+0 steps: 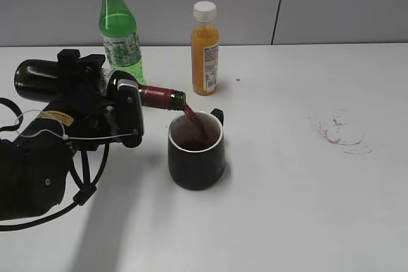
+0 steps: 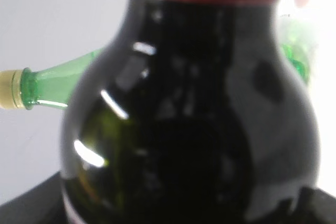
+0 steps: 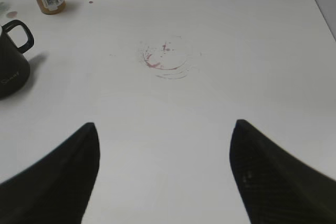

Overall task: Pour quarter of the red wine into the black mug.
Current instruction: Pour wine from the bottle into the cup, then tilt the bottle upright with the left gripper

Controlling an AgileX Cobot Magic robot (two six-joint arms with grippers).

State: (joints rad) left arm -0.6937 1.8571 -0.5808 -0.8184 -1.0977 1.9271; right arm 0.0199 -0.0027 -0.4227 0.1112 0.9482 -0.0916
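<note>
Wine bottle (image 1: pixel 83 84): dark glass, red foil at the neck, lying almost level in the left gripper (image 1: pixel 105 109), jaws clamped on its body; mouth just above the rim of the black mug (image 1: pixel 196 151)
Red wine (image 1: pixel 194 125): thin stream falling from the mouth into the mug, dark pool visible inside
Black mug: upright on the white table (image 1: pixel 287 208), handle turned away towards the back right
Green bottle (image 1: pixel 119 30): upright behind the gripper, yellow cap
Juice bottle (image 1: pixel 205 49): orange, white cap, upright behind the mug
Reddish ring stain (image 3: pixel 165 59): on the table, well right of the mug
Right gripper (image 3: pixel 165 177): above bare table, jaws wide apart, holding nothing
</note>
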